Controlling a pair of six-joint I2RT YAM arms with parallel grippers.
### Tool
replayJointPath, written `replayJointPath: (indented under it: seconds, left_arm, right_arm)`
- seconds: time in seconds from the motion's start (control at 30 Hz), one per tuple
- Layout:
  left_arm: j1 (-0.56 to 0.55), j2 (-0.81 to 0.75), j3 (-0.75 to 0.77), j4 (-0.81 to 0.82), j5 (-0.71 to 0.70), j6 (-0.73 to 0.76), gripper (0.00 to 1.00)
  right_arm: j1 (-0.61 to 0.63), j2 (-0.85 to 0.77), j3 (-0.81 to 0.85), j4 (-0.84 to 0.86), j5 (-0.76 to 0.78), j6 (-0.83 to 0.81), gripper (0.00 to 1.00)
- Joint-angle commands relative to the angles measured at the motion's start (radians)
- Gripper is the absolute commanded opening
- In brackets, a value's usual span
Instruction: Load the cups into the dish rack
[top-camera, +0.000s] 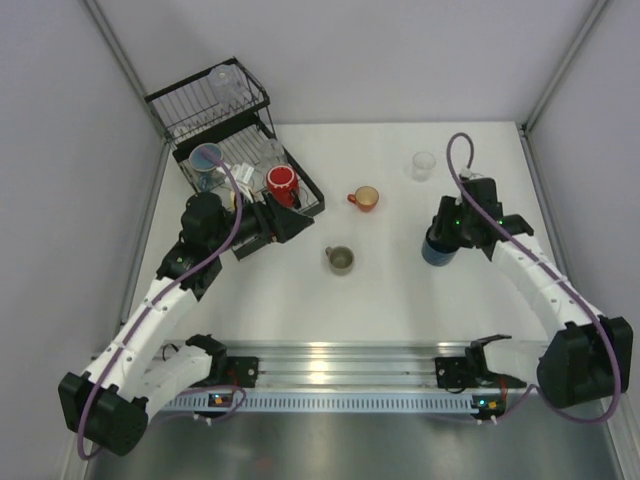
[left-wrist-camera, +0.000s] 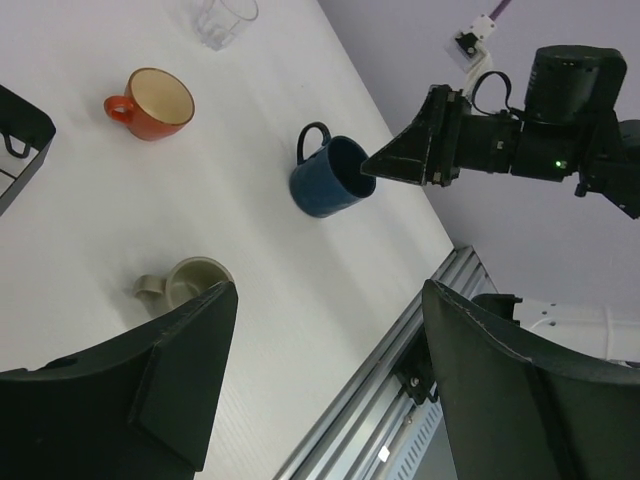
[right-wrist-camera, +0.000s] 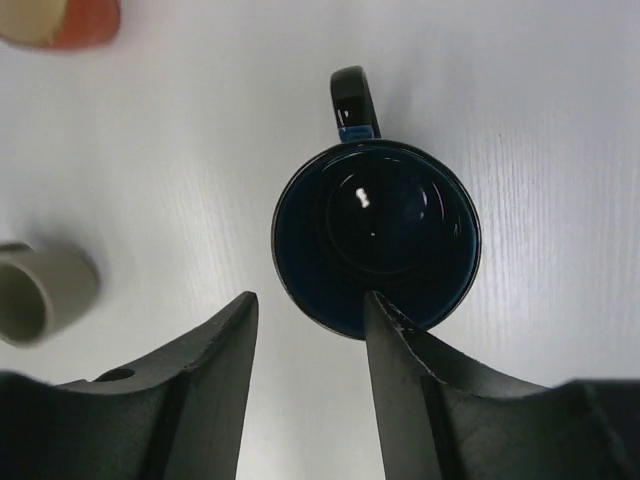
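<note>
Closest in both wrist views are the black jaws. Left jaws stand spread wide with nothing between them, hanging over the bench (top-camera: 300, 310) just off the near right corner of the dish rack (top-camera: 160, 100). Right jaws are also apart, set astride the near wall of the blue mug (right-wrist-camera: 375, 235). One finger (right-wrist-camera: 400, 380) overlaps its mouth and the other is outside. A gap shows between that outer finger and the mug, so the wall is not pinched.

The dish rack, black wire, sits at the far left corner of the bench, with its taller basket part behind and its low tray part in front. The blue mug is at the right side of the bench, well apart from the rack. It is dark and glossy inside, with its mouth facing the right wrist camera and its handle pointing away from that camera.

A red mug (top-camera: 282, 182) sits in the tray near its right edge. The orange-red mug (top-camera: 364, 198), cream inside, stands mouth up mid-bench with its handle toward the rack. The olive-grey mug (top-camera: 340, 260) stands nearer the arms, mouth up, handle also leftward.

One clear tumbler (top-camera: 424, 165) stands alone at the far right. A second tumbler (top-camera: 207, 160) is in the tray and a third tumbler (top-camera: 222, 78) is in the basket.
</note>
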Motion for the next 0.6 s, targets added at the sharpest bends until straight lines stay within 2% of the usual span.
replayJointPath:
  seconds: [0.0,0.07,0.13,0.17,0.23,0.27,0.37,0.47,0.57]
  left_arm:
    - [0.001,-0.002,0.009,0.077,-0.028,-0.004,0.80]
    - [0.001,-0.003,0.009,0.077,-0.032,-0.006,0.80]
    - [0.001,-0.005,0.006,0.077,-0.031,-0.011,0.80]
    - [-0.001,-0.005,0.004,0.077,-0.031,-0.012,0.80]
    - [0.001,-0.006,0.003,0.077,-0.032,-0.015,0.80]
    - [0.001,-0.008,0.004,0.077,-0.034,-0.017,0.80]
    - [0.001,-0.011,0.006,0.077,-0.037,-0.024,0.80]
    - [0.001,-0.024,0.004,0.077,-0.037,-0.021,0.79]
    - [0.001,-0.040,-0.002,0.077,-0.035,-0.020,0.80]
  right_arm:
    - [-0.005,-0.102,0.049,-0.064,0.124,0.452,0.48]
    - [-0.005,-0.146,0.059,-0.056,0.098,0.598,0.48]
    - [-0.005,-0.175,0.072,-0.082,0.146,0.706,0.48]
    - [-0.005,-0.194,0.098,-0.140,0.182,0.880,0.47]
    - [-0.005,-0.200,0.128,-0.308,0.257,1.025,0.46]
    - [-0.005,-0.190,0.137,-0.375,0.269,1.199,0.47]
    - [-0.009,-0.151,0.164,-0.528,0.289,1.410,0.46]
    - [-0.026,-0.102,0.155,-0.532,0.233,1.524,0.48]
    - [-0.081,-0.059,0.126,-0.451,0.156,1.602,0.48]
